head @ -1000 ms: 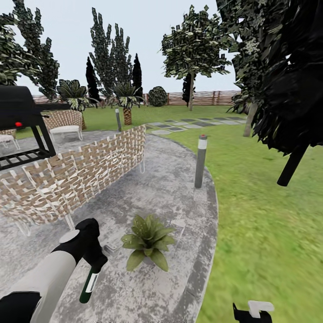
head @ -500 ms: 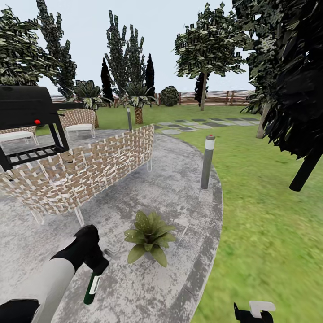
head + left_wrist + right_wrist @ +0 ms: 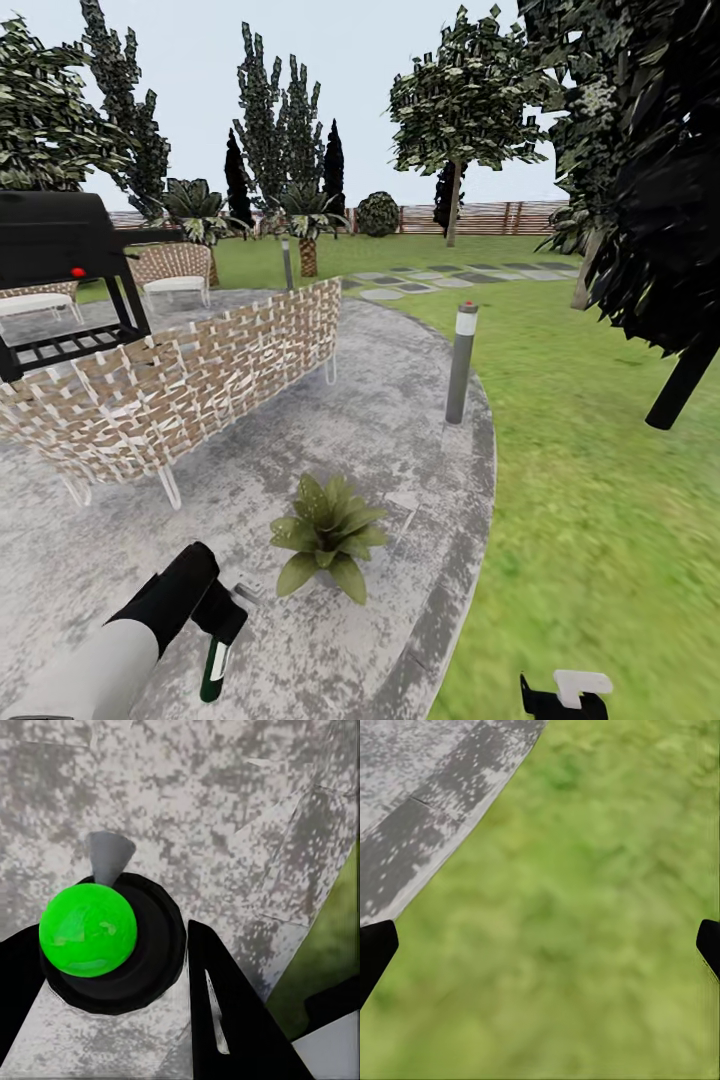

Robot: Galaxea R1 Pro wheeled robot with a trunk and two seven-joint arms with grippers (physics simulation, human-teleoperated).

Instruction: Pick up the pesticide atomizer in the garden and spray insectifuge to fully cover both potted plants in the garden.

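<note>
In the head view my left gripper (image 3: 218,618) is shut on the pesticide atomizer (image 3: 214,672), a slim dark-green bottle with a white band that hangs down over the grey paving. It sits just left of a potted plant (image 3: 325,537), a low green rosette, and a little nearer to me. The left wrist view looks down on the atomizer (image 3: 88,931), with its grey nozzle (image 3: 109,856) pointing away, between my black fingers (image 3: 225,1020). My right gripper (image 3: 540,949) is open over grass, empty, and its top shows at the lower edge of the head view (image 3: 565,695).
A woven wicker sofa (image 3: 190,385) stands behind the plant on the paved circle (image 3: 390,420), with a black grill (image 3: 60,265) at left. A grey bollard light (image 3: 460,365) rises at the paving's edge. Lawn (image 3: 590,520) stretches right, under a dark tree (image 3: 650,180). A slat fence (image 3: 480,218) closes the back.
The view swung a little between the oldest frame and the middle one. Since then my left arm has drawn back and down with the atomizer; the plant has stayed put.
</note>
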